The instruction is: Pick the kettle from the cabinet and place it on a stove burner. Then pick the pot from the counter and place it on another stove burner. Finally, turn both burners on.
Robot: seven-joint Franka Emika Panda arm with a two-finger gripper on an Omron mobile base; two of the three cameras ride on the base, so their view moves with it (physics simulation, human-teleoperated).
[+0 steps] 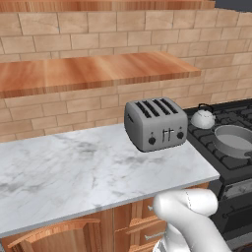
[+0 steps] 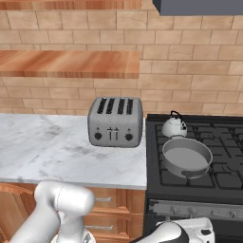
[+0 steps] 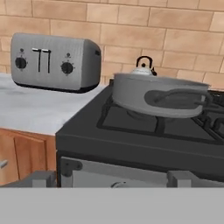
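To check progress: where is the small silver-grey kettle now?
The small silver-grey dome kettle stands on a rear stove burner, behind the shallow grey pot, right of the toaster.

The white marble counter point(image 1: 74, 167) carries a grey four-slot toaster point(image 1: 155, 123) near its stove-side end; just beyond the toaster, the black gas cooktop point(image 2: 228, 178) bears the pot point(image 2: 186, 156) on a front burner grate. The kettle point(image 2: 174, 126) sits behind the pot, nearer the brick wall; the wooden cabinet shelf point(image 1: 88, 71) hangs above the toaster.
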